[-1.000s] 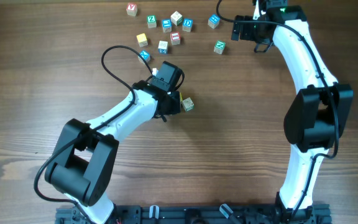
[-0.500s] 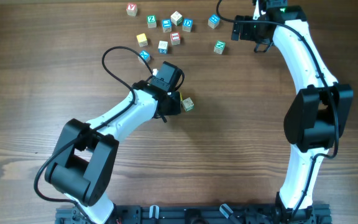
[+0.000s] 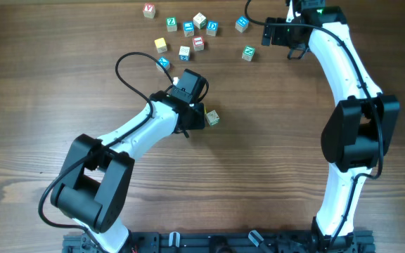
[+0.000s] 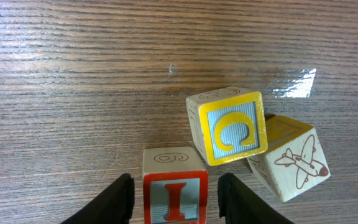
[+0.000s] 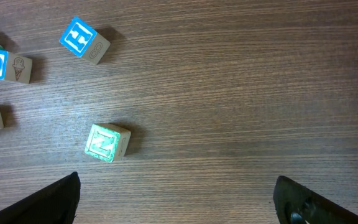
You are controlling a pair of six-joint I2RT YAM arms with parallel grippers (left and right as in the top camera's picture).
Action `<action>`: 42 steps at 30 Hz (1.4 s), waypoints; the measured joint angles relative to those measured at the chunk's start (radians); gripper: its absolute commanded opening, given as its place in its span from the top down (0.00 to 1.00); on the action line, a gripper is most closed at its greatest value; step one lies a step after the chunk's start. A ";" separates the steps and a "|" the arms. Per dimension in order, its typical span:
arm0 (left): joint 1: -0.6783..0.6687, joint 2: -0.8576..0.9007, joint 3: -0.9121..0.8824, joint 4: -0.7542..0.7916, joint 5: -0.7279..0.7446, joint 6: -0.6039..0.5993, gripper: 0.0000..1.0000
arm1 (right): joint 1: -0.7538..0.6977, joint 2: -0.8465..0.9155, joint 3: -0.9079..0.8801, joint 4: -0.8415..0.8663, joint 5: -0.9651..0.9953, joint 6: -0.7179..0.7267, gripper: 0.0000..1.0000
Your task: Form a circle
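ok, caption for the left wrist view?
Left end effector open around red I cube, beside yellow cube and airplane cube.

light: bright, even | shadows: soft, short | glare: white patch on table (image 4: pixel 294 84) | focus: sharp

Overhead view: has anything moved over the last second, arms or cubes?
Nothing visibly changed: no cube or gripper moved. The left gripper straddles the red I cube with its jaws just clear of it; the right gripper stays open near the green N cube.
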 measured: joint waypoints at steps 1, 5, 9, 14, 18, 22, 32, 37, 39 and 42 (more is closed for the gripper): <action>0.000 0.000 0.000 0.000 0.000 0.000 0.48 | 0.000 0.000 0.000 0.000 0.000 0.000 0.00; 0.000 0.000 0.000 0.000 0.001 0.000 0.54 | 0.000 0.000 0.000 0.000 0.000 0.000 0.00; 0.000 -0.010 0.006 -0.018 0.007 0.000 0.48 | 0.000 0.000 0.000 0.000 0.000 0.000 0.00; 0.030 -0.164 0.070 -0.049 0.015 0.000 0.30 | 0.000 0.000 0.000 0.000 0.000 0.000 0.00; 0.130 -0.270 0.097 -0.054 0.006 0.000 0.00 | 0.000 0.000 0.000 0.000 0.000 0.000 0.00; 0.278 -0.263 0.098 -0.081 0.002 -0.004 0.00 | 0.000 0.000 0.000 0.000 0.000 0.000 0.00; 0.505 -0.260 0.098 -0.107 -0.009 -0.004 0.00 | 0.000 0.000 0.000 0.000 0.000 0.000 0.00; 0.510 -0.260 0.098 -0.107 -0.009 -0.004 0.00 | 0.000 0.000 0.000 0.000 0.000 0.000 0.00; 0.510 -0.260 0.098 -0.107 -0.009 -0.004 0.00 | 0.000 0.000 0.000 0.000 0.000 0.000 0.00; 0.510 -0.260 0.098 -0.107 -0.009 -0.004 0.00 | 0.000 0.000 0.000 0.000 0.000 0.000 0.00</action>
